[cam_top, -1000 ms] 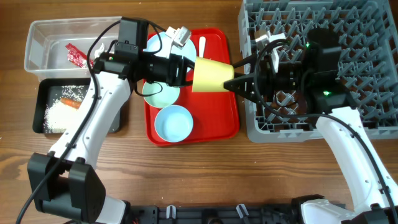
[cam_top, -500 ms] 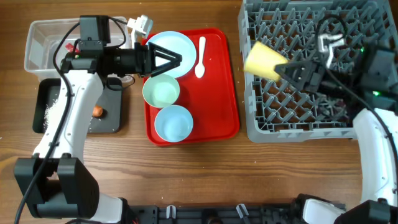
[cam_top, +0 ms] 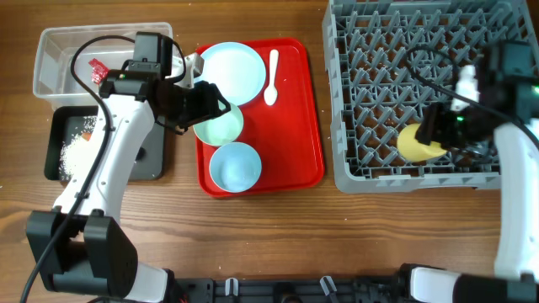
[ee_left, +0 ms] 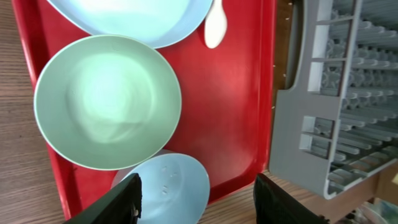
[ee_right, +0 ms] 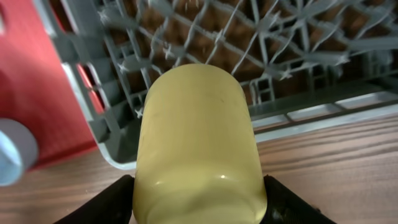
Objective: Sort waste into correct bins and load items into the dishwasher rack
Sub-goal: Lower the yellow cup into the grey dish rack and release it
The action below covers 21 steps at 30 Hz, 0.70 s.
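Over rack (cam_top: 362,84), yellow cup (cam_top: 417,143) steeply tilted

Cup (cam_top: 415,143) over rack (cam_top: 370,50), right of tray (cam_top: 295,126)

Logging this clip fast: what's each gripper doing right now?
Left gripper: open, holding nothing.
Right gripper: closed on the yellow cup.

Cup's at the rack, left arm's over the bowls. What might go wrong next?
The right gripper holds the yellow cup near the front wall of the dishwasher rack; released here, it might tip over the edge. The open left gripper hangs above the adjacent mint bowl and blue bowl; grabbing one could bump the other.
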Motion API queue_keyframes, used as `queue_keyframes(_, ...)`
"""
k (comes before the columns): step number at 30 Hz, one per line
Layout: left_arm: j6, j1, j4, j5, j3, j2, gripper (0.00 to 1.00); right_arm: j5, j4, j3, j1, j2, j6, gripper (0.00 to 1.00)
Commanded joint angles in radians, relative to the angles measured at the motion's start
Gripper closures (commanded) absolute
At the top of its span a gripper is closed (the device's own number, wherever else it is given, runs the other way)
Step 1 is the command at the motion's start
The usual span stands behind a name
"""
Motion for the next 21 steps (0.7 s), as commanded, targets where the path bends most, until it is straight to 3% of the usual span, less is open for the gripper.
queue_keyframes(1, 0.009, -0.01, -0.004, -0.053, 0.006, -0.001, 0.43, 0.057, -0.002, 0.003, 0.063, 0.115, 0.048, 0.64)
queue_keyframes(4, 0.009, -0.01, -0.009, -0.053, 0.006, -0.001, 0.43, 0.05, 0.005, 0.002, 0.095, 0.201, 0.048, 0.64)
queue_keyframes(7, 0.009, -0.01, -0.013, -0.053, 0.006, -0.001, 0.43, 0.05, 0.037, -0.035, 0.108, 0.238, 0.049, 0.57)
queue_keyframes(8, 0.009, -0.01, -0.016, -0.053, 0.006, -0.001, 0.43, 0.05, 0.05, -0.054, 0.108, 0.239, 0.05, 0.52)
queue_keyframes(9, 0.009, -0.01, -0.016, -0.053, 0.006, -0.001, 0.43, 0.05, 0.066, -0.078, 0.108, 0.239, 0.051, 0.38)
queue_keyframes(10, 0.009, -0.01, -0.016, -0.053, 0.006, -0.001, 0.43, 0.05, 0.071, -0.086, 0.108, 0.239, 0.052, 0.31)
queue_keyframes(15, 0.009, -0.01, -0.019, -0.053, 0.006, -0.001, 0.43, 0.049, 0.079, -0.085, 0.108, 0.239, 0.051, 0.17)
queue_keyframes(18, 0.009, -0.01, -0.019, -0.053, 0.006, -0.001, 0.43, 0.025, 0.083, -0.069, 0.108, 0.238, 0.048, 0.16)
queue_keyframes(21, 0.009, -0.01, -0.02, -0.053, 0.006, -0.001, 0.43, -0.022, 0.063, 0.064, 0.108, 0.226, 0.026, 0.17)
